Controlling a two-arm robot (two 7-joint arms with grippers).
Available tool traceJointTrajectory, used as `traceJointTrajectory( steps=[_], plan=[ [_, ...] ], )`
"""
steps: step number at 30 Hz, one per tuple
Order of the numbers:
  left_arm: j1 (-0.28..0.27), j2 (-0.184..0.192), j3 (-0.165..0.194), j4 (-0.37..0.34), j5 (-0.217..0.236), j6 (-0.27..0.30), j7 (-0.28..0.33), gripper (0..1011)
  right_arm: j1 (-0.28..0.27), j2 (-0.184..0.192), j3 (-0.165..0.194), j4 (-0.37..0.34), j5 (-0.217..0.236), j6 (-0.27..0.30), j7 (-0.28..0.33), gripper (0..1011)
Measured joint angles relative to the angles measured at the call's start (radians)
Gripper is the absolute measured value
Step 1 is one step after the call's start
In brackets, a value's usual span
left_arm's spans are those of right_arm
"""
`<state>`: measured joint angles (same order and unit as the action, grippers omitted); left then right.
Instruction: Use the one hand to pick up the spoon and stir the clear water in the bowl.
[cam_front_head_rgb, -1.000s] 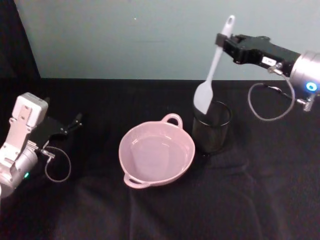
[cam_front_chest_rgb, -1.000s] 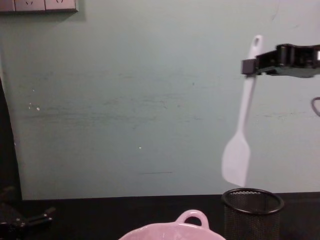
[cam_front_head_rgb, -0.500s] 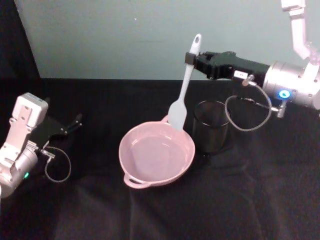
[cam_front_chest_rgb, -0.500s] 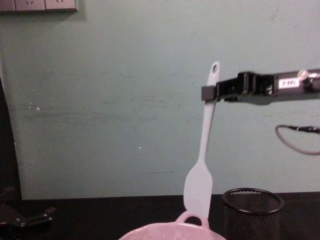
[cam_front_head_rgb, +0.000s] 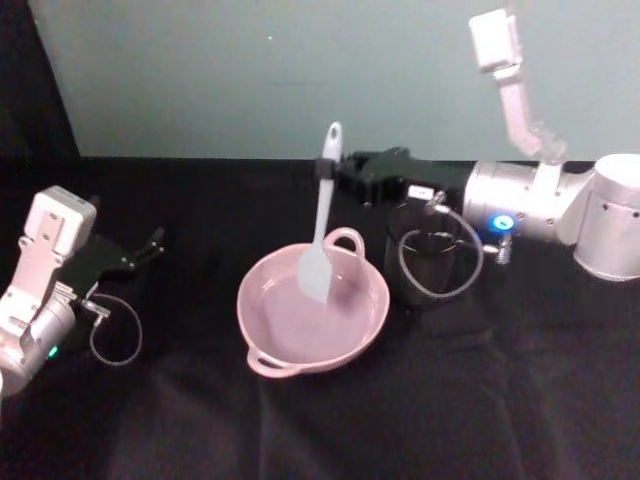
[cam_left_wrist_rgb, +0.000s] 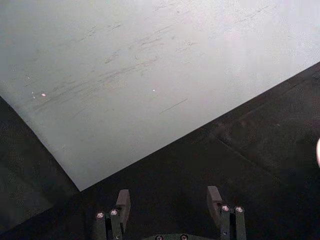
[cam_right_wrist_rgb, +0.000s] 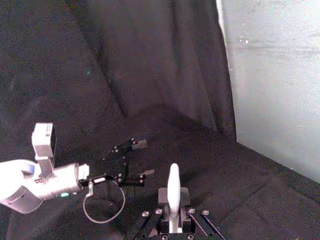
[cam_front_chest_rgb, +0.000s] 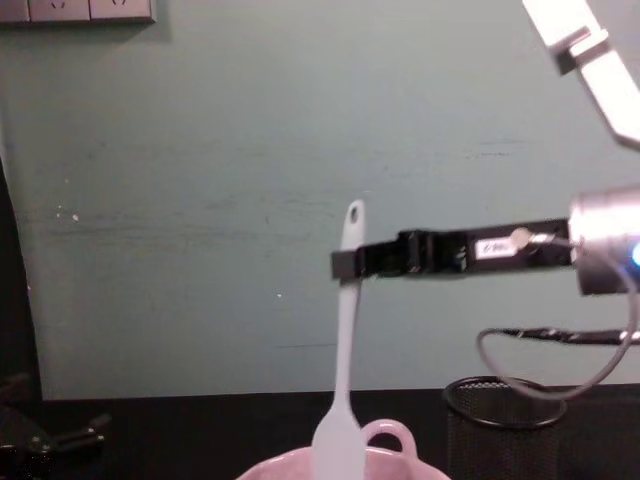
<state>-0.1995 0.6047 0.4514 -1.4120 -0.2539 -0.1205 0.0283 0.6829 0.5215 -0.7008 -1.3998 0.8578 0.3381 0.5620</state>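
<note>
We see the black surface (cam_front_head_rgb: 450, 400) carrying the pink bowl (cam_front_head_rgb: 368, 322); the mesh cup (cam_front_head_rgb: 425, 270) stands just right of the bowl; the right gripper (cam_front_head_rgb: 330, 168), above the bowl's far rim, is clenched on the spoon (cam_front_head_rgb: 322, 215), whose blade hangs over the bowl's inside; the left gripper (cam_front_head_rgb: 150, 243) lies well left of the bowl, fingers spread.

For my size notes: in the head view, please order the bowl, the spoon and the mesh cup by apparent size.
1. The bowl, clearly largest.
2-3. Unsure: the spoon looks longer, the mesh cup wider, and the spoon is held up nearer the camera.
</note>
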Motion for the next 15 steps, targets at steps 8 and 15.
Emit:
traceJointTrajectory(
  steps=[8,15],
  plan=[
    [0.0,0.0,0.0,0.0,0.0,0.0,0.0,1011,0.002,-0.03,-0.03,0.025,-0.067,-0.027,-0.014,123],
    [0.0,0.0,0.0,0.0,0.0,0.0,0.0,1011,-0.017,-0.041,-0.029,0.028,-0.108,-0.048,-0.025,123]
  ],
)
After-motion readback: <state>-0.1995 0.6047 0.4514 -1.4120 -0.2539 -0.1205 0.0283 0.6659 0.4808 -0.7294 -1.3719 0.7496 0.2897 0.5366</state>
